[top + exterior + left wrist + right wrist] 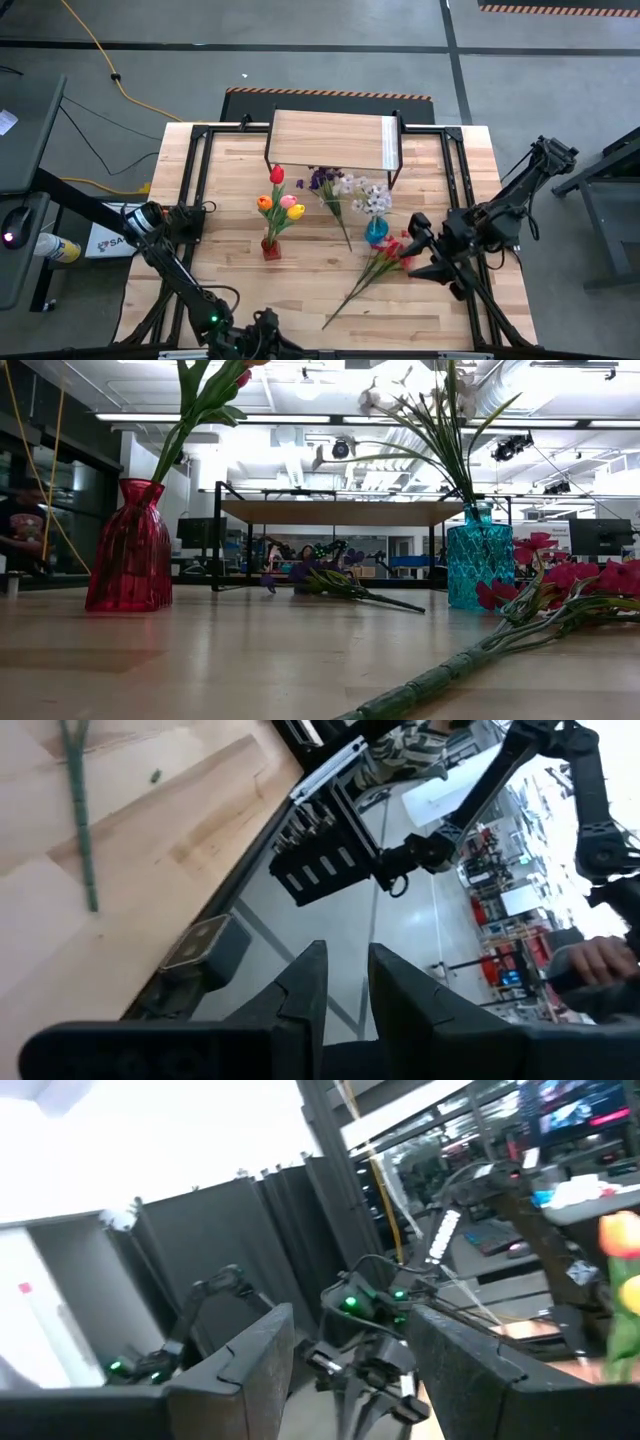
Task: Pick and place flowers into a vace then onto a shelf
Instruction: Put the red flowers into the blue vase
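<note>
Right gripper (418,252): lower right of the high view, jaws parted and empty, poised just right of the red spray (385,258). Left gripper (268,335): bottom centre of the high view, at the bench's near edge; jaws close together with a narrow gap, nothing between them.

Red vase (271,246): left of centre on the bench (230,250). Contents: red tulip (277,175), orange tulip (264,203), pink tulip (288,200), yellow tulip (296,212), all upright.

Blue vase (376,230): right of centre, just up and left of the right gripper. Contents: white spray (366,195).

Purple spray (325,182): lying loose on the bench between the two vases, blossoms near the shelf, stem running toward lower right.

Red spray: lying loose, blossoms beside the blue vase, long stem trailing to lower left toward the left gripper, well short of it.

Shelf (330,140): upper centre of the high view, behind both vases, top bare, well apart from both grippers.
</note>
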Robot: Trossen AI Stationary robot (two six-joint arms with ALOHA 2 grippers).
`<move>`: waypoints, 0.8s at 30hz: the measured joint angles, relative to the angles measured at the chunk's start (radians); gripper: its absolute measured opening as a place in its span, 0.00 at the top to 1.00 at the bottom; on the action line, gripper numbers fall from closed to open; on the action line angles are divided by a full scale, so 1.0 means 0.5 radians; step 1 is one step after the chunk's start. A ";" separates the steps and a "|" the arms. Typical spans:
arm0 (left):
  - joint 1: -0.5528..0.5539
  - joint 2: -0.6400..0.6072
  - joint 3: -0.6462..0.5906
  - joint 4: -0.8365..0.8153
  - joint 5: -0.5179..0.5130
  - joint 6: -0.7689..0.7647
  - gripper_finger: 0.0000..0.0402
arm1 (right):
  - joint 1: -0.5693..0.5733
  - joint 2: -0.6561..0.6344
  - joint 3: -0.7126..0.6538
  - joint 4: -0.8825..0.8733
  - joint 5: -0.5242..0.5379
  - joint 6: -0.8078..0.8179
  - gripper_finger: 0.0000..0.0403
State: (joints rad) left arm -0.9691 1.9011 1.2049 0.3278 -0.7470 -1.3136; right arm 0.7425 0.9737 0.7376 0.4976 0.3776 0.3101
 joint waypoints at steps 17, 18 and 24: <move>0.021 0.002 0.051 0.067 -0.040 -0.025 0.72 | -0.002 0.000 0.000 -0.013 -0.201 -0.061 0.52; 0.028 0.003 0.105 0.039 -0.047 0.060 0.72 | -0.002 0.000 0.000 -0.013 -0.201 -0.061 0.52; 0.115 0.005 0.737 -0.800 0.007 0.354 0.72 | -0.002 0.000 0.000 -0.014 -0.201 -0.062 0.52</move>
State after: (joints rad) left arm -0.9118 1.9035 1.5734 -0.0723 -0.7435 -1.1366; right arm 0.7418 0.9737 0.7376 0.4908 0.2771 0.2792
